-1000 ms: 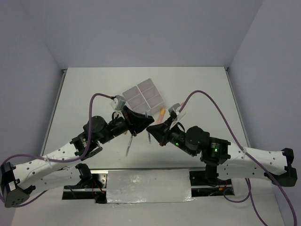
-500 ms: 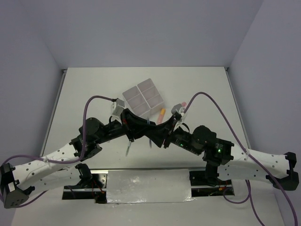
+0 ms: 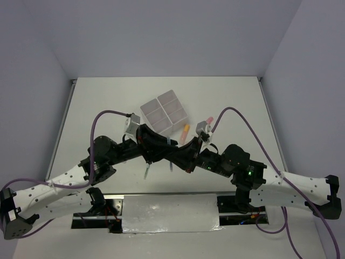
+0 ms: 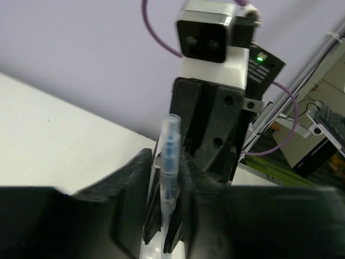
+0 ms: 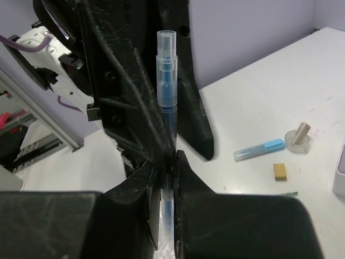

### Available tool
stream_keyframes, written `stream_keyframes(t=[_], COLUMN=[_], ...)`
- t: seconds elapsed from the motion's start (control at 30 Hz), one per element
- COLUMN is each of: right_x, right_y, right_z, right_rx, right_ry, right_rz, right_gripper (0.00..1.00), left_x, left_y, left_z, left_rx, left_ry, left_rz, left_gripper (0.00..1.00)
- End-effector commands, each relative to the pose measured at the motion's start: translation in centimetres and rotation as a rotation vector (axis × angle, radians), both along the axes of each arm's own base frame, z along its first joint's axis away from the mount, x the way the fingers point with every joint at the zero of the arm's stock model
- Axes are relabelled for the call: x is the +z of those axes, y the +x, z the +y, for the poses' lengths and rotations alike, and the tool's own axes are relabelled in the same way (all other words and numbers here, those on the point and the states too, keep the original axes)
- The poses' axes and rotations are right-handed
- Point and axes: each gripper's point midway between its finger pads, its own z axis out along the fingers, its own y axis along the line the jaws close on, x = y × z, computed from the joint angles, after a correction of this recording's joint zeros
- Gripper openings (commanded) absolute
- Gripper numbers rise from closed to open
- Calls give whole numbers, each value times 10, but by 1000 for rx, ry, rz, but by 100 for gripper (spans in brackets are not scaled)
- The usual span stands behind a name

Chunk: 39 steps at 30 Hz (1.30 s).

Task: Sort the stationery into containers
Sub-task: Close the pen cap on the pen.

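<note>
A clear pen with a blue core (image 4: pixel 168 162) stands upright between the fingers of both grippers at once. My left gripper (image 4: pixel 168 181) is opening around it. My right gripper (image 5: pixel 171 157) is shut on the same pen (image 5: pixel 167 81) from the opposite side. In the top view the two grippers meet nose to nose, left (image 3: pixel 161 149) and right (image 3: pixel 178 155), near the table's middle. The white six-compartment organiser (image 3: pixel 164 112) stands just beyond them. A blue highlighter (image 5: pixel 259 149), a tape roll (image 5: pixel 298 138) and a tan eraser (image 5: pixel 279 171) lie on the table.
An orange-pink highlighter (image 3: pixel 185 130) lies right of the organiser and a pink piece (image 3: pixel 210 118) farther right. A thin pen (image 3: pixel 146 170) lies under the left arm. The organiser's edge (image 5: pixel 339 172) shows at the right of the right wrist view.
The two grippers were a little apart a second ago; they have come together and now overlap around the blue pen. The right arm reached leftward.
</note>
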Motion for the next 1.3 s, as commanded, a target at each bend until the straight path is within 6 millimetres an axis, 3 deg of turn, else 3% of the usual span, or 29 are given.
stream_keyframes(t=[0.0,0.1,0.2,0.47,0.63,0.77,0.87,1.03,1.07,1.17,1.27], right_x=[13,7,-4,-14,-21,-20,-18,-15,-15,-12,-3], right_y=[-1,3,7,14,16,15,16,17,18,21,25], right_z=[-3,-5,-1,-1,4,5,3,1,0,-3,-5], right_rx=[0,-24,-39,-76,-77,-72,-81,-91,-97,-116,-140], right_ry=[45,30,-7,-28,-55,-51,-49,-47,-48,-44,-38], right_rz=[-38,-30,-15,13,30,31,32,30,30,30,11], right_gripper=[0,0,0,0,0,0,0,0,0,0,0], left_x=[19,10,18,33,41,39,34,30,28,25,20], left_y=[10,24,26,34,29,29,28,28,28,29,30], left_z=[4,6,10,29,35,34,29,24,23,23,20], left_rx=[71,145,164,263,258,257,237,222,220,222,218], left_ry=[4,51,27,-9,-42,-33,-16,-1,6,16,36], left_rz=[-5,30,23,22,5,8,9,15,18,22,30], left_gripper=[42,63,70,66,62,57,37,26,17,3,0])
